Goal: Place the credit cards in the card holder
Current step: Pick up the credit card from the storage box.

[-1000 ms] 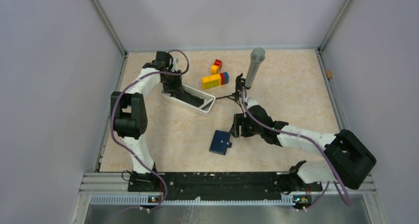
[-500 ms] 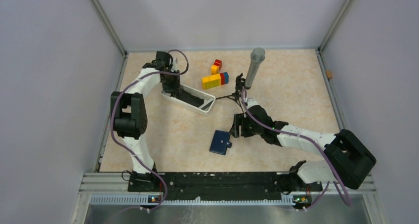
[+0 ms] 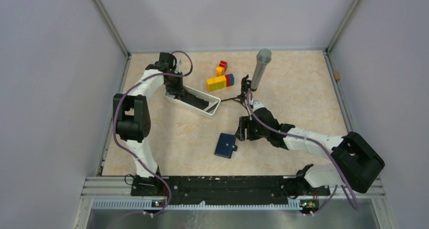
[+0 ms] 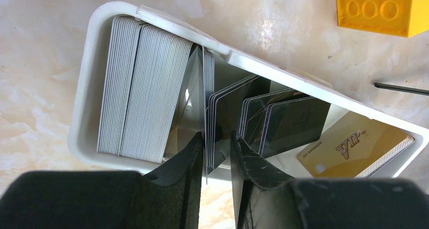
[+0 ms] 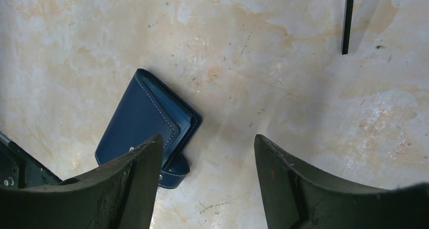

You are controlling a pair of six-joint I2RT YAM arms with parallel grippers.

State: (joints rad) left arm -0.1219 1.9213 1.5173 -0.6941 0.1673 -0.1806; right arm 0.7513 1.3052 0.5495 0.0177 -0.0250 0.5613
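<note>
The credit cards [image 4: 288, 120] are dark and glossy and stand on edge in a white tray [image 4: 83, 77] beside a thick stack of grey cards. My left gripper [image 4: 217, 135] reaches down into the tray [image 3: 213, 109]. Its jaws are closing on a thin bunch of dark cards [image 4: 209, 92]. In the top view the left gripper [image 3: 177, 90] is at the tray's far end. The navy card holder [image 3: 225, 145] lies shut on the table with its strap loose. My right gripper [image 5: 207, 143] hovers open and empty just right of the card holder [image 5: 139, 118].
A gold VIP card [image 4: 354, 143] lies at the tray's right end. Yellow, red and blue bricks [image 3: 220, 80] and an upright grey cylinder [image 3: 261, 67] stand behind the tray. A thin black stand [image 3: 238, 98] is near the right arm. Enclosure walls ring the table.
</note>
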